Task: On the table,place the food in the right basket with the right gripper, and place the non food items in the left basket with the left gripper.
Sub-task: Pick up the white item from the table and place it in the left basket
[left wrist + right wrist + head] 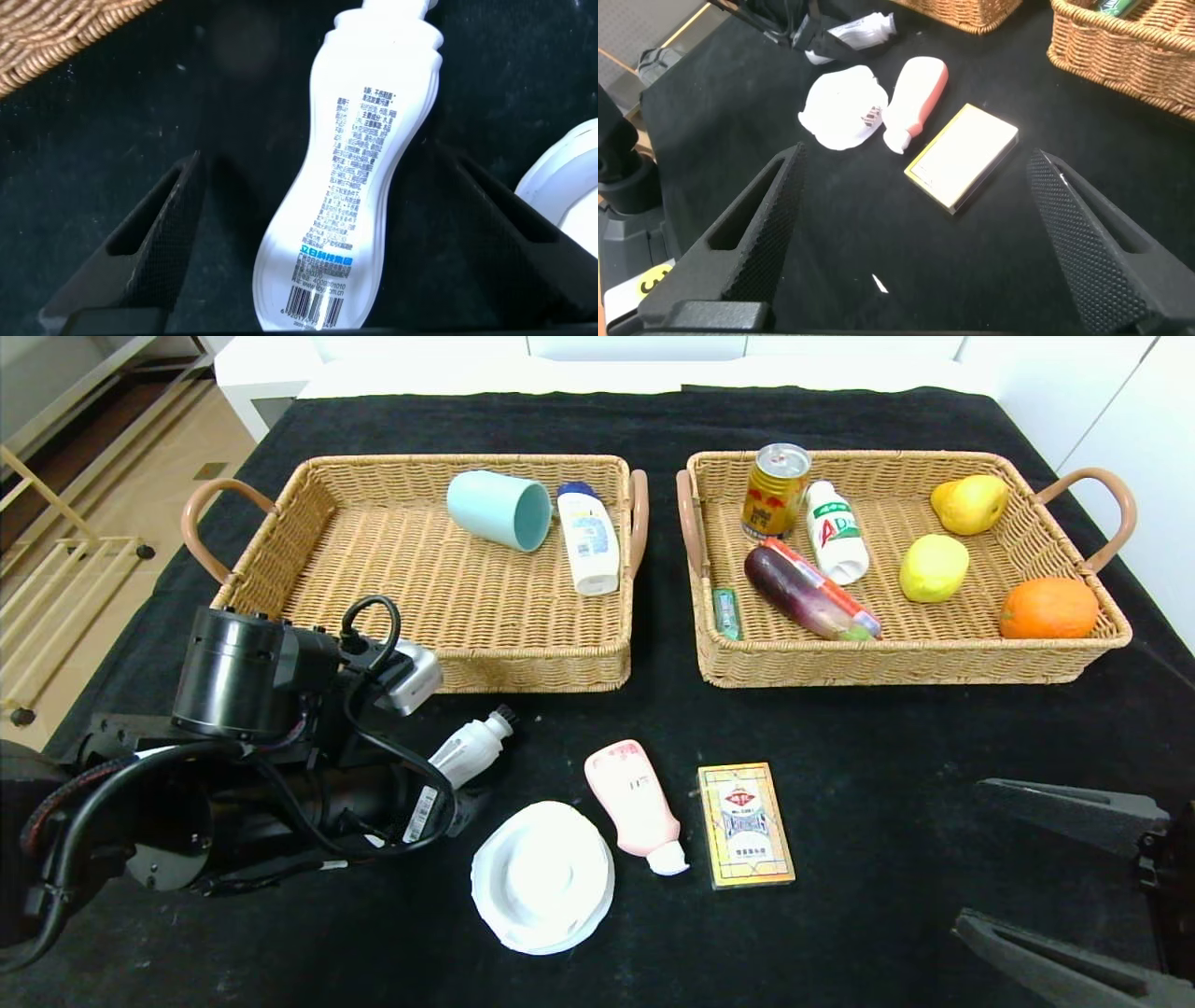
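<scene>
Right, left hand (308,233) is low on the tabletop (887,775), fingers spread wide either side of the white bottle (350,177), not clamped on it. The bottle lies flat, cap toward the left basket (429,574), body between the fingers, label up. Right hand (910,243) is parked near the right front edge, fingers apart, holding nothing, facing the card box (745,824).

Risks: the bottle is smooth and waisted, so a close off its middle could squirt it out or roll it. The white lid (541,875) sits just beside the bottle; a finger could nudge it on closing.

Also loose on the tabletop: pink bottle (635,803). Left basket holds a teal cup (498,509) and a white tube (588,537). Right basket (901,565) holds the fruit, can and eggplant.

Surface is black cloth; wood floor off to the left, white furniture behind.
</scene>
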